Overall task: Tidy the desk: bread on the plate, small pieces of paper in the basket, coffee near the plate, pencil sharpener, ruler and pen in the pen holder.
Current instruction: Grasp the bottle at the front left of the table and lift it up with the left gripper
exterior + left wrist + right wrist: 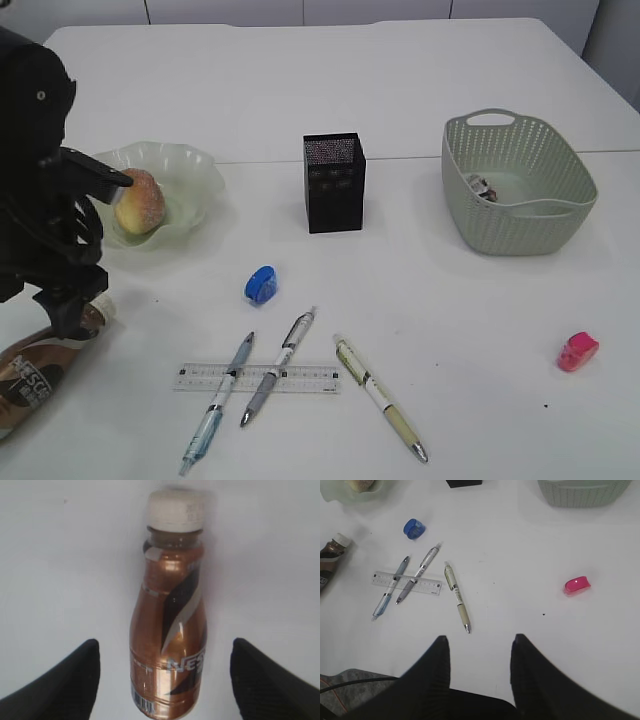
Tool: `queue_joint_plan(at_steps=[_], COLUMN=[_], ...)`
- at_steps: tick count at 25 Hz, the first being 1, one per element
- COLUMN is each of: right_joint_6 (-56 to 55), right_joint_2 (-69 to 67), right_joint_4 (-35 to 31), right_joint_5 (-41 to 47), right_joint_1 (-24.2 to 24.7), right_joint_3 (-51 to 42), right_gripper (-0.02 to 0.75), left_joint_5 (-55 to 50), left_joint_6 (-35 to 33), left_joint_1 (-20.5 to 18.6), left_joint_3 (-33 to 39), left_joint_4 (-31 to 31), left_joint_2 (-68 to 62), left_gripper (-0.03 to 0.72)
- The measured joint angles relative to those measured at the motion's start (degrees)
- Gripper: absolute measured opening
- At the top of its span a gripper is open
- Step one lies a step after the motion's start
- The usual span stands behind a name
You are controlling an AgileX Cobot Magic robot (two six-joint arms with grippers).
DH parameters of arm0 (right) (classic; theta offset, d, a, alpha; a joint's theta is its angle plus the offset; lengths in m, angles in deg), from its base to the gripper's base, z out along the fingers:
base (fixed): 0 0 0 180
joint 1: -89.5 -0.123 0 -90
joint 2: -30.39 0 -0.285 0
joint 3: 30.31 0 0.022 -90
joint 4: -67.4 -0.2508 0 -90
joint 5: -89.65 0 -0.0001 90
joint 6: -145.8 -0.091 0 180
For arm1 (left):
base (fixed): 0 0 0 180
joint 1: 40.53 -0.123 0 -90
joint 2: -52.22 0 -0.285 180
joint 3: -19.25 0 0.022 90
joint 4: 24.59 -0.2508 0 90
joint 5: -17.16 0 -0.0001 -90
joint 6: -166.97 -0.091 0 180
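We see the coffee (pixel 170 625) lying on its side on the white worktop (pixel 420 80), in the lower left corner of the exterior view, with its white cap turned toward the plate (pixel 195 165). The left gripper (pixel 165 680) hangs directly above the bottle. Its jaws are spread wide, one on each side of the bottle body, and they do not touch it. So we judge that the step in hand is the coffee: to take it and put it near the plate.

The next move calls for lowering the jaws around the middle of the bottle, closing on it, and then setting it down beside the plate. The round body may roll or slip, so a centred grip seems wise.

The bread (pixel 140 202) is already on the plate, at the left of the frame. The basket (pixel 520 195) at the right holds something small that we cannot name. The pen holder (pixel 334 182) stands in the middle. Below it lie a blue sharpener (pixel 261 285), the ruler (pixel 257 377) with two pens (pixel 250 382) across it, a third pen (pixel 380 396) beside them, and a pink sharpener (pixel 577 351) at the lower right.

The right gripper (pixel 479 647) hangs over bare worktop with its jaws partly spread, holding nothing.
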Motion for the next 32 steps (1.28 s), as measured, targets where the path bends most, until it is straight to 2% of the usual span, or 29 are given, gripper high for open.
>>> queue_joint_plan(at_steps=[6,16,22,25,32], right_joint_6=[0.0,0.0,0.0,0.0,0.0], right_joint_2=[0.0,0.0,0.0,0.0,0.0], right_joint_4=[0.0,0.0,0.0,0.1,2.2], right_joint_5=[0.0,0.0,0.0,0.0,0.0], right_joint_1=[0.0,0.0,0.0,0.0,0.0], right_joint_3=[0.0,0.0,0.0,0.0,0.0], right_gripper=[0.328,0.328,0.328,0.328,0.328], left_joint_5=[0.5,2.4,2.9,3.0,4.0], left_joint_6=[-0.1,-0.1,-0.1,-0.1,-0.1], left_joint_1=[0.0,-0.1,-2.7,-3.9,-4.0], left_joint_3=[-2.8,-3.4,-3.5,-3.5,-3.5], left_joint_4=[-0.2,-0.2,-0.2,0.7,4.1], left_joint_2=[-4.5,-10.0,-11.7,-12.1,-12.1], left_gripper=[0.586,0.586,0.585,0.585,0.585])
